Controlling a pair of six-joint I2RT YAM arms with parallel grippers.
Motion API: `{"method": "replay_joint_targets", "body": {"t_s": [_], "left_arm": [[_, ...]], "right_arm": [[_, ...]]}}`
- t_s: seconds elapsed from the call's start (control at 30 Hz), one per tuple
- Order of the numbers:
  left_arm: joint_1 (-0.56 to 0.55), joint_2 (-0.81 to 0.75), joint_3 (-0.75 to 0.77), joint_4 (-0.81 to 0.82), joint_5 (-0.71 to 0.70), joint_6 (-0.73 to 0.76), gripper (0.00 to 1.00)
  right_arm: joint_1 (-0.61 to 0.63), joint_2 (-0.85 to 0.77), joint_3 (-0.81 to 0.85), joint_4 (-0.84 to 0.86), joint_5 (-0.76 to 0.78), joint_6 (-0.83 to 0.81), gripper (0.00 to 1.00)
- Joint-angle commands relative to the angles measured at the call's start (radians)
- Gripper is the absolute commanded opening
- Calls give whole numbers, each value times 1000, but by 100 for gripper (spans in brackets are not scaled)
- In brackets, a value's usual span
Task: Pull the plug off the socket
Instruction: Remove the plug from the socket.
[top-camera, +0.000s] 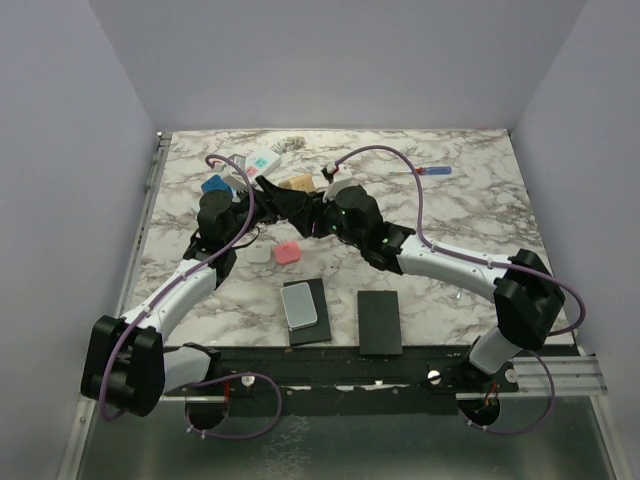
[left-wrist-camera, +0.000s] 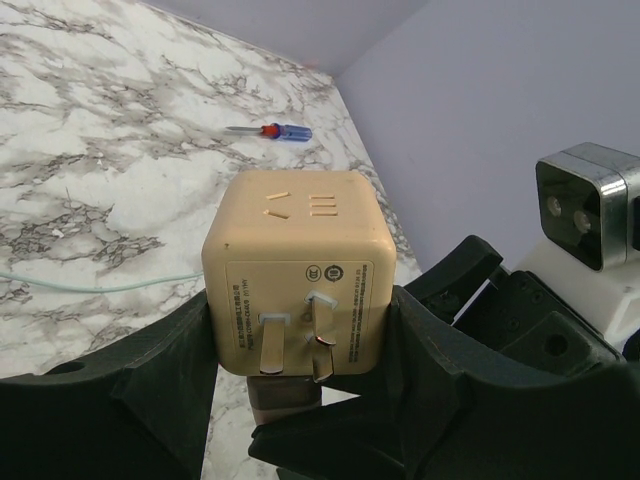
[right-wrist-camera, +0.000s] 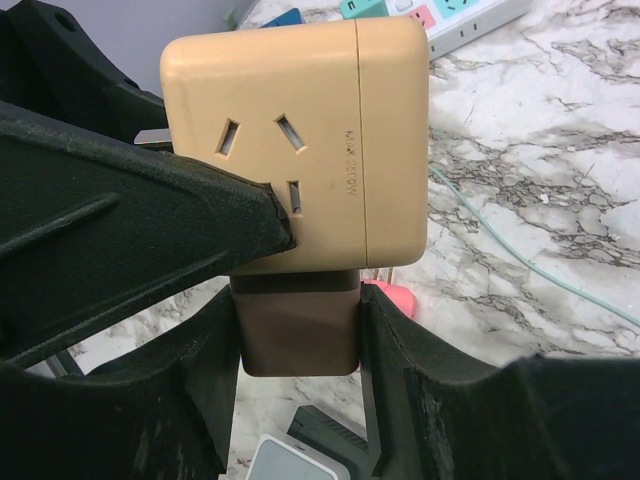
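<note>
Our left hand (left-wrist-camera: 300, 395) is closed tight on the beige cube (left-wrist-camera: 295, 250), its prongs bare. Our right hand (right-wrist-camera: 298, 375) clamps the brown plug (right-wrist-camera: 298, 320), which sits flush against the cube's face nearest that hand. Beyond both hands, well apart, the strip (right-wrist-camera: 455, 22) lies on the counter (right-wrist-camera: 540, 180).

Counted: one left gripper (left-wrist-camera: 295, 345), one right gripper (right-wrist-camera: 298, 330), one tan cube adapter (left-wrist-camera: 295, 240), one brown plug (right-wrist-camera: 300, 345), one power strip (top-camera: 262, 160), one screwdriver (left-wrist-camera: 270, 132), one pink block (top-camera: 287, 253), one blue item (top-camera: 215, 184), two black slabs (top-camera: 379, 322) (top-camera: 313, 336), one grey box (top-camera: 299, 305).
</note>
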Motion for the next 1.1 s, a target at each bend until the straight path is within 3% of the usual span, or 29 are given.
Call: {"method": "replay_joint_targets", "body": {"t_s": [0.0, 0.6, 1.07], "left_arm": [[22, -36, 21, 37, -42, 32, 0], [34, -30, 39, 34, -14, 48, 0], [35, 3, 62, 32, 37, 46, 0]], "right_arm": [[-12, 12, 41, -48, 48, 50, 1], [-22, -48, -67, 15, 157, -130, 1], [-56, -27, -69, 88, 104, -313, 1]]}}
